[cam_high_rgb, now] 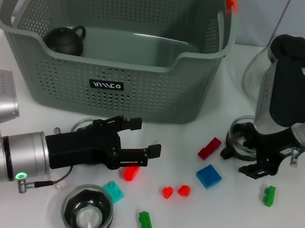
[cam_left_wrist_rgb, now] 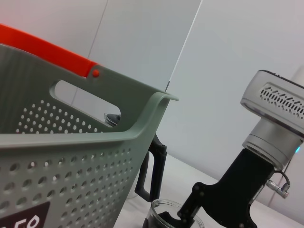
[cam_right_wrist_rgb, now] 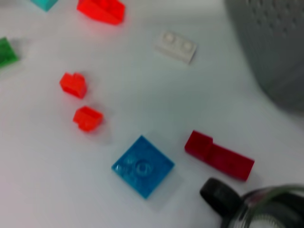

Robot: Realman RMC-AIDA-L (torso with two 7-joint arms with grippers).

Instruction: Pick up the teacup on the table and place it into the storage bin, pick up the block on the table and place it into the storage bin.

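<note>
The storage bin [cam_high_rgb: 145, 85] stands at the back centre, and its perforated wall [cam_left_wrist_rgb: 61, 171] fills the left part of the left wrist view. A dark teapot-shaped vessel [cam_high_rgb: 65, 39] sits inside it at the left. A glass teacup [cam_high_rgb: 241, 137] rests on the table at the right, with my right gripper [cam_high_rgb: 241, 161] down against its near side; the same teacup [cam_left_wrist_rgb: 173, 216] shows under that gripper. Several blocks lie in front of the bin. My left gripper [cam_high_rgb: 144, 138] hovers open just above a red block [cam_high_rgb: 131, 172], holding nothing. A white block [cam_right_wrist_rgb: 175, 46] lies beside that red block [cam_right_wrist_rgb: 101, 10].
A glass pitcher with a black lid [cam_high_rgb: 296, 51] stands behind my right arm. A second glass cup [cam_high_rgb: 86, 215] sits at the front edge. A blue plate block [cam_high_rgb: 209, 175], a dark red block [cam_high_rgb: 209, 148], small red blocks [cam_high_rgb: 175, 191] and green blocks [cam_high_rgb: 269, 195] are scattered about.
</note>
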